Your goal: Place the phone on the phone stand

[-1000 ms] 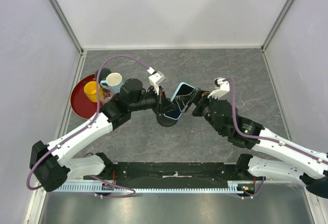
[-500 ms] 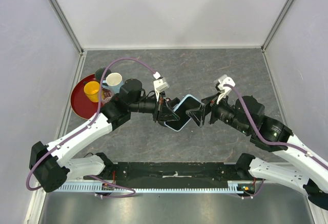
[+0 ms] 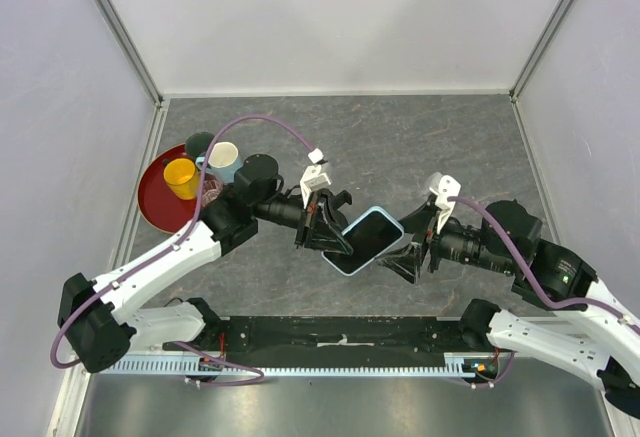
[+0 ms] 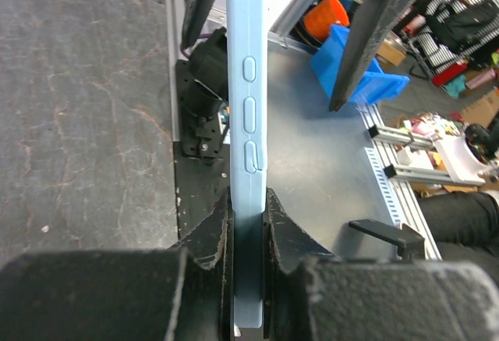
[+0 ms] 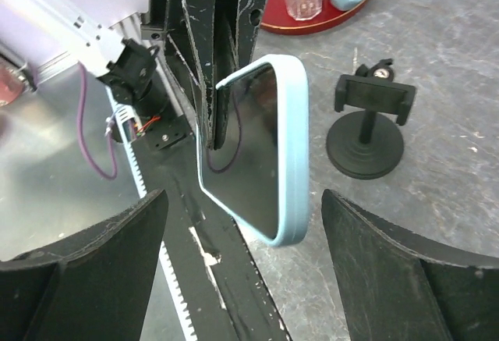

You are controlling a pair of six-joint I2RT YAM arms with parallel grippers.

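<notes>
The phone (image 3: 367,237), black screen in a light blue case, is held above the table by one short end. My left gripper (image 3: 335,232) is shut on it; in the left wrist view the fingers (image 4: 214,228) pinch the case's edge (image 4: 248,83). My right gripper (image 3: 405,245) is open, its jaws wide apart on either side of the phone's free end (image 5: 249,146) and not touching it. The phone stand (image 5: 365,126), black with a disc base and clamp cradle, stands on the table beyond the phone in the right wrist view. In the top view it is partly hidden.
A red tray (image 3: 155,202) at the left holds a yellow cup (image 3: 180,175), a white cup (image 3: 222,157) and a dark cup (image 3: 200,143). The arms' black mounting plate (image 3: 340,332) runs along the near edge. Pale walls enclose the table.
The phone has moved down and to the right in the left gripper. The right arm has drawn back to the right and its jaws now stand open off the phone.
</notes>
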